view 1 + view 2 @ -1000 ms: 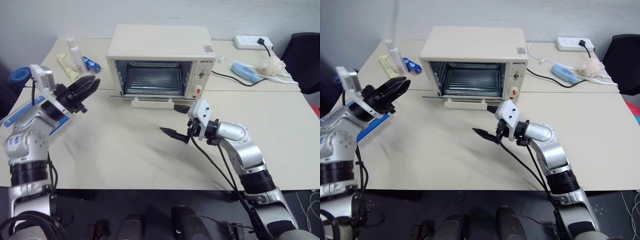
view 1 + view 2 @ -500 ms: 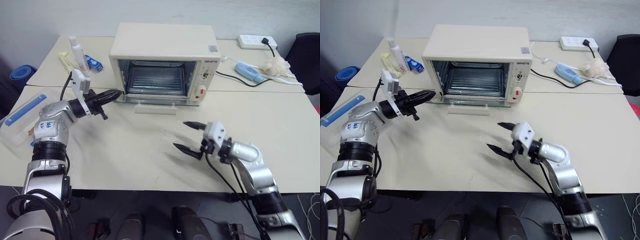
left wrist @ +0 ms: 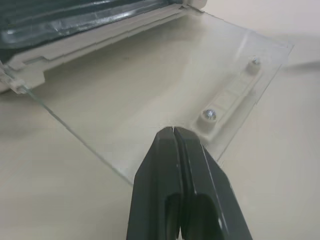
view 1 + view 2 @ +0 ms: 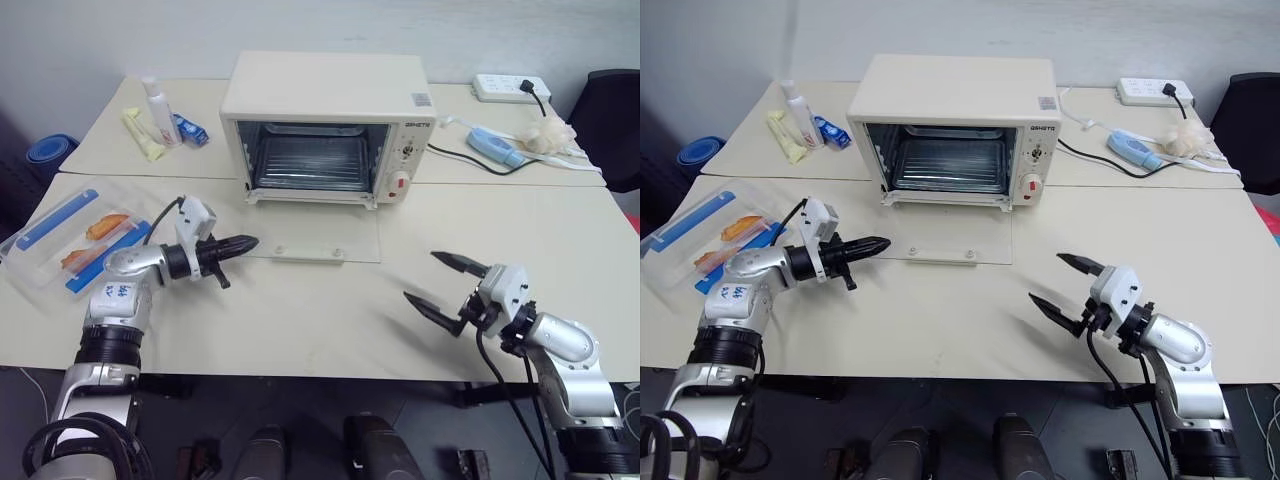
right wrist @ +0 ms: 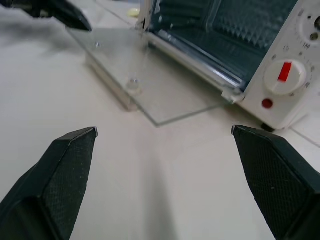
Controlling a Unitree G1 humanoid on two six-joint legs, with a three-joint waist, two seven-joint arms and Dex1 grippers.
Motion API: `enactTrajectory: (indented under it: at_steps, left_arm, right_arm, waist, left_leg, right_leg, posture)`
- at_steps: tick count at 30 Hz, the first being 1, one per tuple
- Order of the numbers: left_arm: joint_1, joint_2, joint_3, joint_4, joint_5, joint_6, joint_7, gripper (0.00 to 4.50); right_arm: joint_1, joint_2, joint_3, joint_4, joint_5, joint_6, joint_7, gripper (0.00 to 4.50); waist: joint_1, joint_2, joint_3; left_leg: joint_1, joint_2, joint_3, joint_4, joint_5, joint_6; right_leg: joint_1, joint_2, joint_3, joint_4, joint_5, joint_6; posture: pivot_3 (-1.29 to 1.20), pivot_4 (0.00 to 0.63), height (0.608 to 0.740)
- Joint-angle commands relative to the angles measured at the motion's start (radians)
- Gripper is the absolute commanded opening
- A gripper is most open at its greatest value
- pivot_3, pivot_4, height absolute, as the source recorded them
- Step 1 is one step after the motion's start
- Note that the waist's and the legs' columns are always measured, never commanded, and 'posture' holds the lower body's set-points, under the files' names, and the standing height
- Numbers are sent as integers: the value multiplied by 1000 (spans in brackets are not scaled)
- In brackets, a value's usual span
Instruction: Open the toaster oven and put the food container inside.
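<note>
The cream toaster oven (image 4: 325, 100) stands at the middle back with its glass door (image 4: 310, 228) swung down flat over the table, the bar handle (image 3: 227, 96) under its front edge. The wire rack inside is bare. My left gripper (image 4: 250, 241) is shut and empty, low over the table, its tip just at the door's left front corner. My right gripper (image 4: 420, 276) is open and empty, off to the right of the door near the table's front. The clear food container (image 4: 72, 235), with blue strips and orange pieces, lies at the table's left edge, behind my left arm.
A white bottle (image 4: 157, 98), a yellow tube and a blue packet sit at the back left. A power strip (image 4: 510, 85), a blue device (image 4: 495, 145) with cables and a crumpled cloth lie at the back right. A black chair (image 4: 610, 115) stands beyond the right edge.
The oven door has come down to lie fully flat. My left gripper dropped and swung in toward the door's corner. My right gripper pulled away to the right and toward the front edge.
</note>
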Motion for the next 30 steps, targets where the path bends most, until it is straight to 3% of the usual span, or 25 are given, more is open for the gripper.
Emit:
enactTrajectory:
  at_steps: [1, 8, 13, 18, 21, 30]
  left_arm:
    - [114, -3, 155, -242, -158, 54, 40, 847]
    - [530, -6, 593, -649, -423, 213, 238, 2912]
    - [770, -63, 958, -696, -611, 269, 425, 4382]
    - [931, -85, 1156, -525, -746, 393, 657, 4470]
    - [946, -71, 1189, -488, -796, 412, 717, 4470]
    - [774, 248, 1108, -191, -833, 572, 805, 4470]
  right_arm:
    - [-48, 3, 9, -51, 77, 28, 43, 4500]
    - [-168, 45, 102, -37, 94, 29, 139, 4500]
    - [-242, 113, 150, -45, 117, 41, 156, 4500]
    - [-292, 163, 165, -44, 123, 24, 153, 4500]
    - [-302, 184, 166, -53, 126, 14, 154, 4500]
    - [-263, 160, 175, -116, 141, 10, 218, 4500]
  waist:
    - [0, 0, 0]
    - [-3, 0, 0]
    - [1, 0, 0]
    - [4, 0, 0]
    - [4, -2, -1]
    - [2, -3, -2]
  left_leg:
    - [0, 0, 0, 0, 0, -1]
    - [0, 2, 0, -1, -2, 0]
    - [1, 2, -1, -1, -3, 2]
    - [2, 1, -1, -1, -4, 3]
    - [2, 1, -3, -1, -4, 4]
    - [2, 1, -5, -2, -5, 2]
  right_leg:
    - [0, 0, 0, 0, 0, 0]
    - [0, 0, 0, -3, 0, 0]
    - [2, 0, -1, -3, 0, -1]
    - [4, -1, -2, -4, -1, -1]
    - [4, -1, -3, -5, -1, -2]
    - [4, -2, -6, -5, -1, -3]
  posture:
    - [0, 150, 740]
    - [0, 150, 740]
    - [0, 150, 740]
    - [0, 150, 740]
    - [0, 150, 740]
    - [0, 150, 740]
